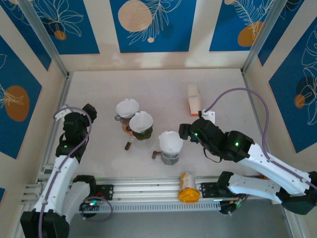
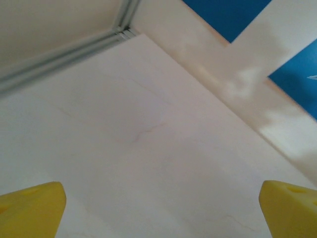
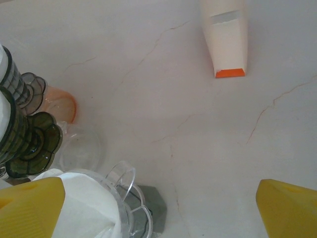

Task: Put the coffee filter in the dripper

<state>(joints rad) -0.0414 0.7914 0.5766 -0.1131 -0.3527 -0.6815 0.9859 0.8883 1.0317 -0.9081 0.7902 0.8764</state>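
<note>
Nearest to the arm bases, a yellow-orange round object (image 1: 188,188) lies on the aluminium rail; what it is I cannot tell.

Just behind it stands the clear plastic dripper with a grey base (image 1: 170,158), and the white paper cone filter (image 1: 171,142) already sits inside it, mouth upward. The right gripper (image 1: 184,131) hovers just beside this dripper, on its right. In the right wrist view its yellow fingertips (image 3: 29,206) are spread wide and nothing is between them.

So the step in hand seems to be the letting go and moving away. To do it well, the right arm should lift straight up and away from the filter before it turns, because the paper is light and one brushing finger could tip it or pull it out. The rim looks a little uneven, so a check that the cone sits deep and level is worth it.

Farther back, a dark green dripper (image 1: 142,134) and a smoky grey dripper (image 1: 120,118) each hold a white filter.

The left gripper (image 2: 158,210) is well apart at the left, jaws spread over bare table.

Farthest, a white carton with an orange end (image 1: 194,99) lies flat.
</note>
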